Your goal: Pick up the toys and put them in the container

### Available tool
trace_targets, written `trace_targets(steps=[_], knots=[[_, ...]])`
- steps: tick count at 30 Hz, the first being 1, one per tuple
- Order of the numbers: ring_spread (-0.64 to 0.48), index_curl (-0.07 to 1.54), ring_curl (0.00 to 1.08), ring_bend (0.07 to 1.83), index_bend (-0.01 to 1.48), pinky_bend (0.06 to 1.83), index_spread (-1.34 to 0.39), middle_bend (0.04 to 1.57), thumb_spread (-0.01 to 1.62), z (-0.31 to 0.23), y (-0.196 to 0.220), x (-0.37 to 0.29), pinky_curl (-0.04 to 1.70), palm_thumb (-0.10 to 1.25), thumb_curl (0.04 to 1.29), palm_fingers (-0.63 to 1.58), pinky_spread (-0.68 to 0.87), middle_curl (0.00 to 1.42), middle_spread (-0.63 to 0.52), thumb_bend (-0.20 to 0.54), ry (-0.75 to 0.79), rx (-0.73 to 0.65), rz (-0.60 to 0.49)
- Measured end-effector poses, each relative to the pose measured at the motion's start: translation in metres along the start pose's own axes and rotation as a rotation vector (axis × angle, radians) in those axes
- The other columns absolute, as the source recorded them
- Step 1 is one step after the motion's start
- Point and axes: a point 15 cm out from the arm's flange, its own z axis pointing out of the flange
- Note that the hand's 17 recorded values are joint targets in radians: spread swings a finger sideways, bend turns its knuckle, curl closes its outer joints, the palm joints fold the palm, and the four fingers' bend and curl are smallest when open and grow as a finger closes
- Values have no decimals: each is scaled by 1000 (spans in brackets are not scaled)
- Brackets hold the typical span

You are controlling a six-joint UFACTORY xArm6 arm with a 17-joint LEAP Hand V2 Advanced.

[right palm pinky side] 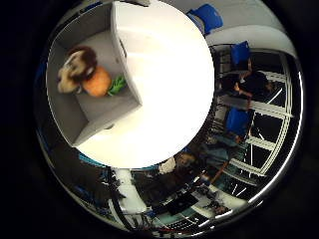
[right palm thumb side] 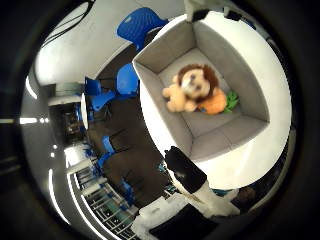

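Two views look out from the palm of the hand, down onto a round white desk [right palm pinky side: 164, 74]. On the desk sits an open grey container [right palm thumb side: 250, 90] with tall sides. Inside it, on the floor of the box, a lion toy [right palm thumb side: 192, 87] with a brown mane lies touching an orange carrot toy [right palm thumb side: 216, 103] with green leaves. Both toys appear already put away, and no other toy shows on the desk.

Black and white parts of the hand [right palm thumb side: 192, 180] reach into the thumb-side view, beside the container's outer wall. Whether the fingers are straight or curled cannot be told, and nothing is seen held.

The likely risk is the hand knocking the container's rim as it moves, since those parts sit close to the wall; a bump could shift or tip the box toward the desk's edge.

The toys are blurred, so their details are unclear. Part of the desk is washed out white, and anything lying there would be hard to spot.
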Motion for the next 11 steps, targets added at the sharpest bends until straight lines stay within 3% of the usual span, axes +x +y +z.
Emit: trace_targets(steps=[11], knots=[[215,322,230,324,174,444,-433,210,1227,-50,33,20,342,537,309,138,473,313,23,-16,2,71,9]])
